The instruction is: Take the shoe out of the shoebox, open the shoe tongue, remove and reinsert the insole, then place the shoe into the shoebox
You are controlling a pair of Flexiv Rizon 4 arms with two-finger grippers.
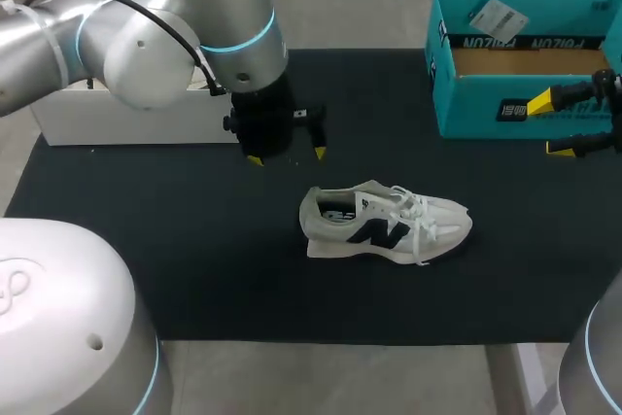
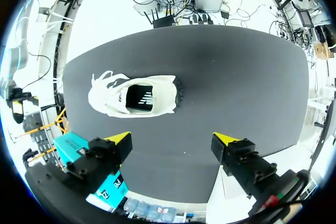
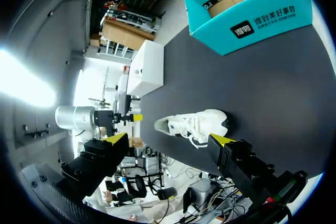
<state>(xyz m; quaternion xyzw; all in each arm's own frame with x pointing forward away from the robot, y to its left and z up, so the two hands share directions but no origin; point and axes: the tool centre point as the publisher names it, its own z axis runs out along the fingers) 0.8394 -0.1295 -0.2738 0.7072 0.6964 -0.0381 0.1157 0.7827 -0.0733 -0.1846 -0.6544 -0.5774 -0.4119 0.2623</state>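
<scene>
A white sneaker (image 1: 384, 223) with a dark side logo lies on its sole on the black mat (image 1: 175, 240), outside the box, toe toward the right. My left gripper (image 1: 287, 155) hangs open above the mat, just behind the sneaker's heel. In the left wrist view the sneaker (image 2: 134, 95) is ahead of the open left gripper (image 2: 172, 140), and I look down into its opening. The teal shoebox (image 1: 486, 94) stands open at the back right. My right gripper (image 1: 551, 125) is open in front of that box. From the right wrist, the sneaker (image 3: 194, 123) lies ahead of the open right gripper (image 3: 169, 139).
A white rectangular box (image 1: 126, 114) stands at the mat's back left, behind my left arm. The shoebox (image 3: 262, 24) holds brown cardboard and a white tag. The mat's front edge runs well below the sneaker.
</scene>
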